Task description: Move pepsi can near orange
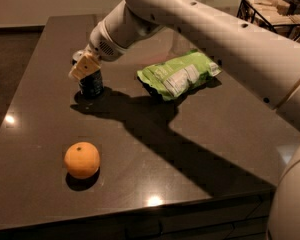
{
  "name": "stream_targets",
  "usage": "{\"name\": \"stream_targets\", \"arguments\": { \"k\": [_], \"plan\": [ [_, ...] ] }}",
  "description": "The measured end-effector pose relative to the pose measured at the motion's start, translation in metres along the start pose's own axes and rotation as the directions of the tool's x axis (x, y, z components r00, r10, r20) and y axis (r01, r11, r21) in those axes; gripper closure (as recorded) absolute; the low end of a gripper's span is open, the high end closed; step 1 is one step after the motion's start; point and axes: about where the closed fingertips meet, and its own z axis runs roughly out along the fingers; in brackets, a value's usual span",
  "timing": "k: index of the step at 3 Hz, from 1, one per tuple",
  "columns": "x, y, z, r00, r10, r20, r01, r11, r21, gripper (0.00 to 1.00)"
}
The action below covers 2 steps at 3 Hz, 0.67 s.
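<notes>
The pepsi can (92,85) is a small dark can standing upright on the dark table (215,134), at the far left. My gripper (84,65) is right at the can's top, covering its upper part, with the white arm reaching in from the upper right. The orange (82,159) lies on the table near the front edge, well in front of the can and slightly left of it, apart from it.
A green and white snack bag (179,74) lies to the right of the can, in the middle of the table. A black wire rack (270,11) stands past the table's far right corner. The arm's shadow crosses the table's middle.
</notes>
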Motion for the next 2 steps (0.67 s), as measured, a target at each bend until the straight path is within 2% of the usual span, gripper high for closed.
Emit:
{"name": "stream_targets", "arguments": {
  "k": [1, 2],
  "plan": [
    [0.002, 0.000, -0.018, 1.000, -0.007, 0.011, 0.008, 0.9990, -0.043, 0.65],
    [0.014, 0.033, -0.059, 0.998, -0.057, 0.024, 0.060, 0.9877, -0.144, 0.96]
  ]
}}
